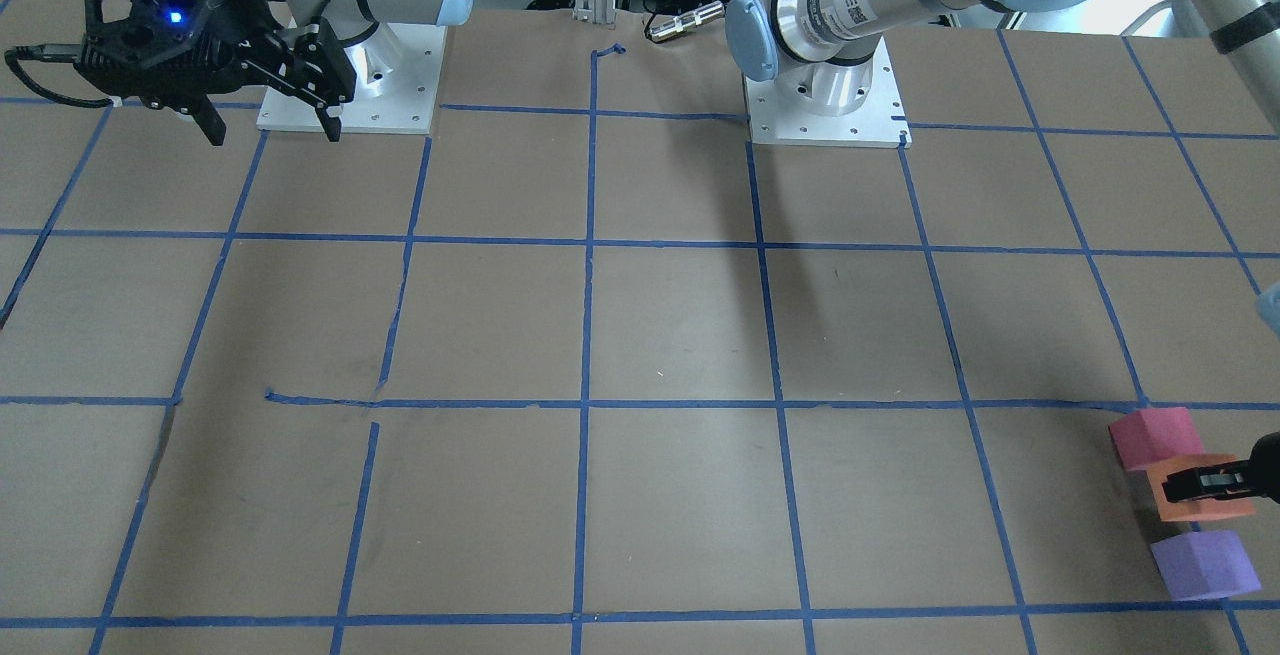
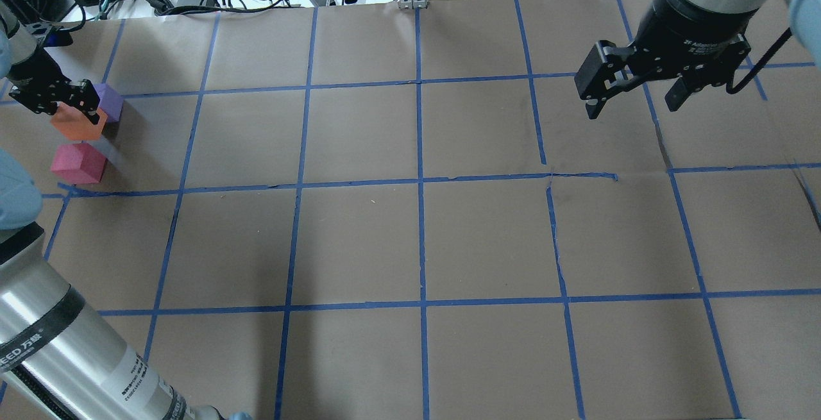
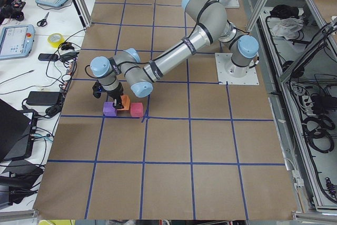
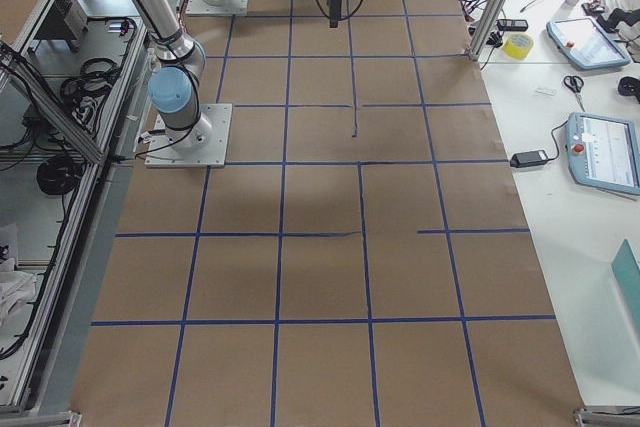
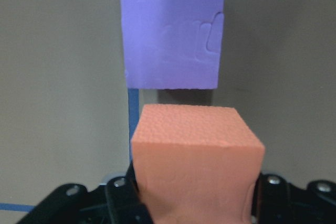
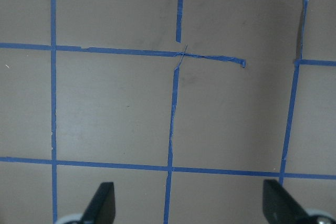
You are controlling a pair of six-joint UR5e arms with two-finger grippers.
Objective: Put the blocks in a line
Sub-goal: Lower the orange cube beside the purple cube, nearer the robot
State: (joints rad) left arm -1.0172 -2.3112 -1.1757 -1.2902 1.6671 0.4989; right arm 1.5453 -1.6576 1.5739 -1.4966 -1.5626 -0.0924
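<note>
left tool (image 2: 68, 111) clamps the orange block (image 5: 197, 156)

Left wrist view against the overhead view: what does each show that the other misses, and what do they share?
Only the left wrist view shows the orange block held between the left gripper's fingers, a gap between it and the purple block, and pressed marks on the purple face. Only the overhead view shows the red block on the orange one's other side, the three in a rough line, and the right gripper, open, far from them. Both show the orange and purple blocks and the left gripper.
</note>
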